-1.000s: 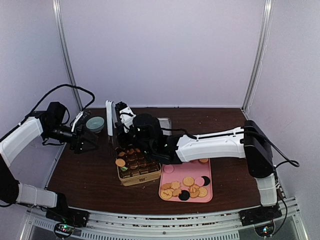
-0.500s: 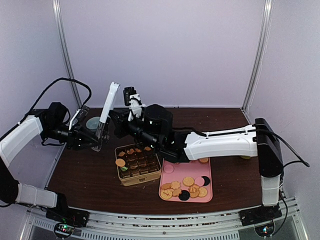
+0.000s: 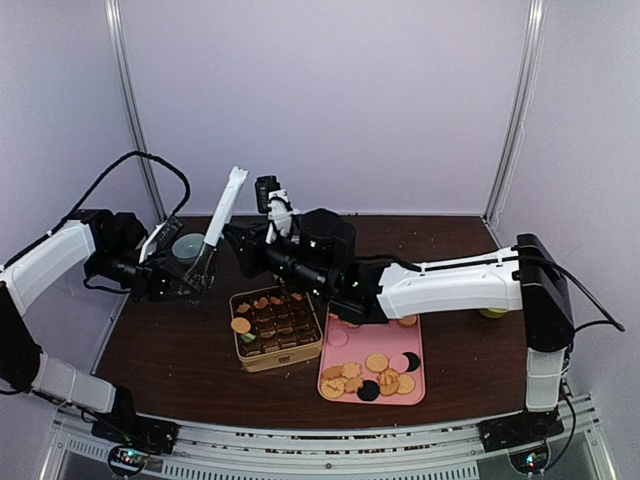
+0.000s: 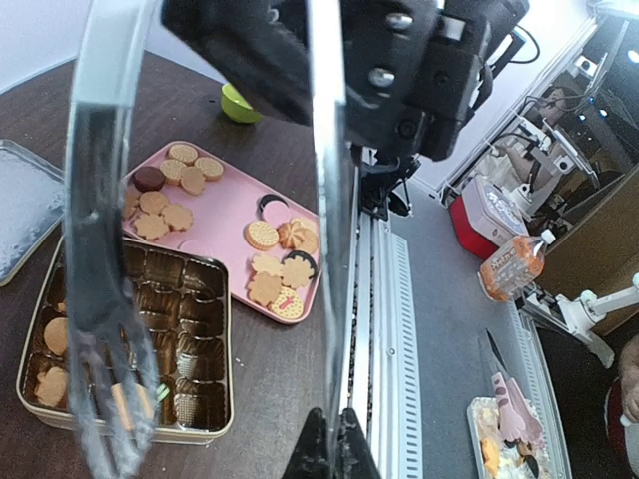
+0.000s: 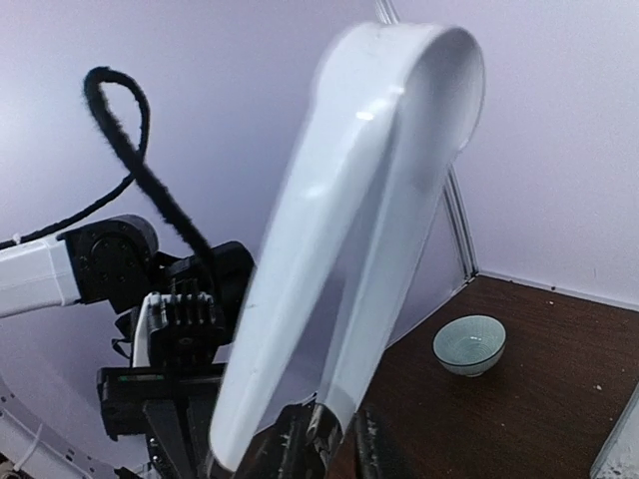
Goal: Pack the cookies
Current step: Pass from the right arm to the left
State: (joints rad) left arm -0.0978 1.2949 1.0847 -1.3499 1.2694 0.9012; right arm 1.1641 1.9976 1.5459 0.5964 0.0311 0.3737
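Note:
Metal tongs stand tilted above the table's left side, hinge end up. My left gripper is shut on one arm of the tongs, pinched at the fingertips. My right gripper is open, and the other arm of the tongs still passes between its loosened fingers. Several cookies lie on the pink tray. A few more cookies sit in the gold tin of brown paper cups. In the left wrist view, the tray cookies and the tin lie below the tongs.
A pale green bowl stands at the back left, close to my left wrist. A lime cup sits at the far right. The tin's lid lies behind the tin. White enclosure walls ring the table.
My right arm lifted the tongs from over the tin up and leftward. My left gripper closed on one tong arm. The right jaws then loosened.

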